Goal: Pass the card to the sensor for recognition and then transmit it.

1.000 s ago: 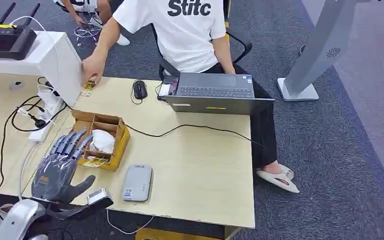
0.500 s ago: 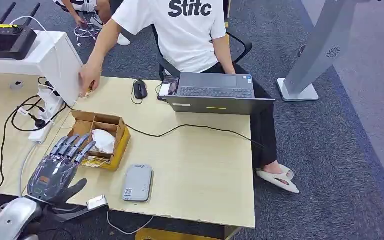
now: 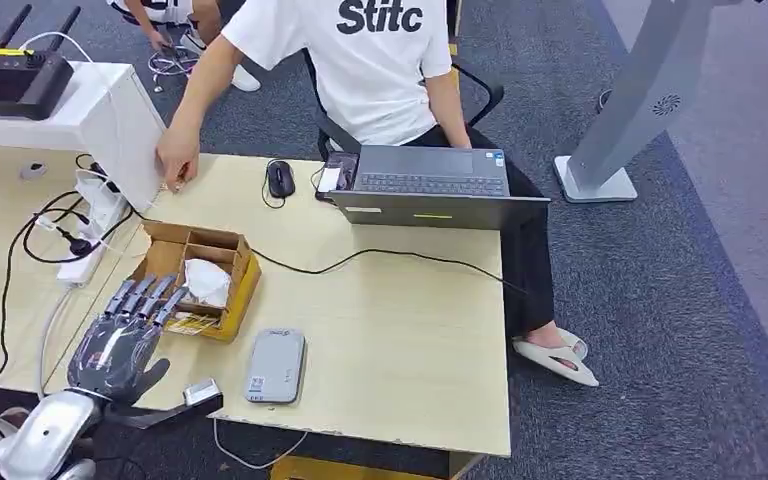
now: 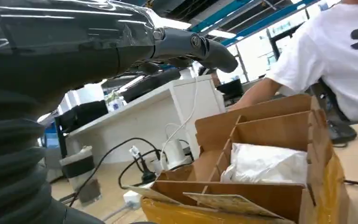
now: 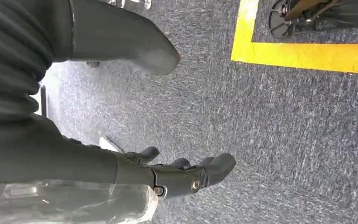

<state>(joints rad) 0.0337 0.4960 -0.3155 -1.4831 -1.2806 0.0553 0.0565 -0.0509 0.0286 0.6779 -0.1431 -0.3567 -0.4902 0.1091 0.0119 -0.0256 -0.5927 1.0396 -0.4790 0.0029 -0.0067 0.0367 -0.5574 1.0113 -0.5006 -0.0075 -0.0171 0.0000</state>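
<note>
Head view shows the left hand (image 3: 120,340), fingers spread and empty, drawn back from the divided brown cardboard box (image 3: 200,278) toward the bench (image 3: 400,330) edge.

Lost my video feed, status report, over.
Left hand open beside cardboard box; right hand open, hanging. Card in box. Sensor unobstructed.
</note>
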